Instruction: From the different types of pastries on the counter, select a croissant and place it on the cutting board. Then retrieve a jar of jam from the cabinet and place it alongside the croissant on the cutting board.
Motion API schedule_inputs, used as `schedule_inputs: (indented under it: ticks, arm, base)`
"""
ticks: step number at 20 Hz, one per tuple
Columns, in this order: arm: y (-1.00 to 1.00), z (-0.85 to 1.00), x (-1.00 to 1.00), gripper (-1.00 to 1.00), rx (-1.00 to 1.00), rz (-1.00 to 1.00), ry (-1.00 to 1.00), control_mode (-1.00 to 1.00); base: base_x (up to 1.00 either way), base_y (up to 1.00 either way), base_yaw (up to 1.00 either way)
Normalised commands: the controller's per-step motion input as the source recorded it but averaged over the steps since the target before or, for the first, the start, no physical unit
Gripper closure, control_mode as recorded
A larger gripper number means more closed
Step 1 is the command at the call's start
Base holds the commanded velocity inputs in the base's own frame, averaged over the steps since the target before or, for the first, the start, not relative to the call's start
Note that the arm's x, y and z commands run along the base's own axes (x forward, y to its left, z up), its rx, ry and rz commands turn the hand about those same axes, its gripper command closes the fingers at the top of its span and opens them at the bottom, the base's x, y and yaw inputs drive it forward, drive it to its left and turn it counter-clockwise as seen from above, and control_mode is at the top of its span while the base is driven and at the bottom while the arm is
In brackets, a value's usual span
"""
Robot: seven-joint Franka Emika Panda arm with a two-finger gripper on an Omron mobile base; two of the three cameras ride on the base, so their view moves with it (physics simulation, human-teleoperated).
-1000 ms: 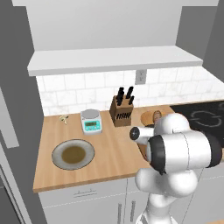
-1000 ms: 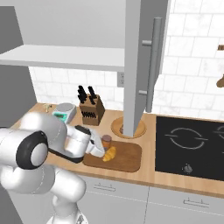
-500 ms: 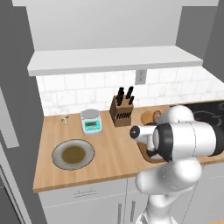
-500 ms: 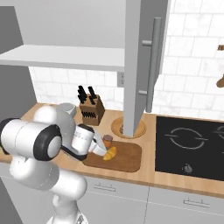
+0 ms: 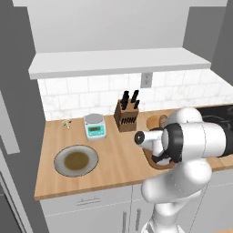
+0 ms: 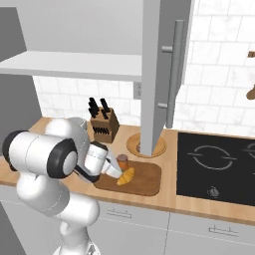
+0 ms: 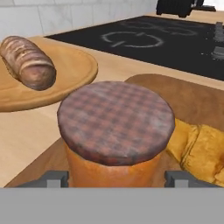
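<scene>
Jam jar (image 7: 114,133) stands upright on the cutting board (image 6: 145,180), at the board's end toward the knife block (image 6: 103,126). Orange-brown body, checked brown lid on top. In the right base view the jar (image 6: 122,162) sits at the board's back corner, with the white hand just beside it on the knife-block side.

Gripper (image 7: 114,178) is low and level with the jar. One fingertip (image 7: 55,179) shows on each side of the jar body, both standing apart from the glass with a sliver of board between. Fingers are spread wider than the jar, not clamping it.

Croissant (image 6: 125,176) lies on the cutting board just beside the jar, on the side away from the knife block; golden-yellow and flat on the wood. In the hand view the croissant (image 7: 199,146) is close against the jar's base; whether they touch I cannot tell.

Round light-wood plate (image 7: 65,78) lies off the cutting board, just behind it toward the wall, carrying the dark brown bun (image 7: 27,62). Black cooktop (image 6: 219,167) lies past the board's far end.

Kitchen scale (image 5: 95,127) stands beyond the knife block from the board. Grey-olive plate (image 5: 75,160) rests further still, near the counter (image 5: 113,159) front edge.
</scene>
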Motion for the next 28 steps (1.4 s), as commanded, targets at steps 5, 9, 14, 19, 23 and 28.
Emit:
schedule_inputs:
  ticks: [5,9,14,19,23,28]
  arm:
    - [0.03,-0.41,-0.45,-1.00,0.00,0.00,-0.06,-1.00]
    - [0.43,-0.15,-0.88,-1.00,-0.12,0.02,-0.27,-1.00]
    - [0.87,0.03,-0.99,-1.00,-0.24,0.04,-0.31,-1.00]
    - [1.00,0.32,-0.73,-1.00,-0.27,0.02,-0.23,-1.00]
    - [0.94,0.03,-0.90,-1.00,-0.20,0.00,-0.02,-1.00]
    - [0.81,0.00,-0.82,-1.00,-0.04,0.01,0.32,-1.00]
  base:
    - [0.00,0.00,0.00]
    - [0.00,0.00,0.00]
    - [0.00,0.00,0.00]
    - [0.00,0.00,0.00]
    - [0.00,0.00,0.00]
    - [0.00,0.00,0.00]
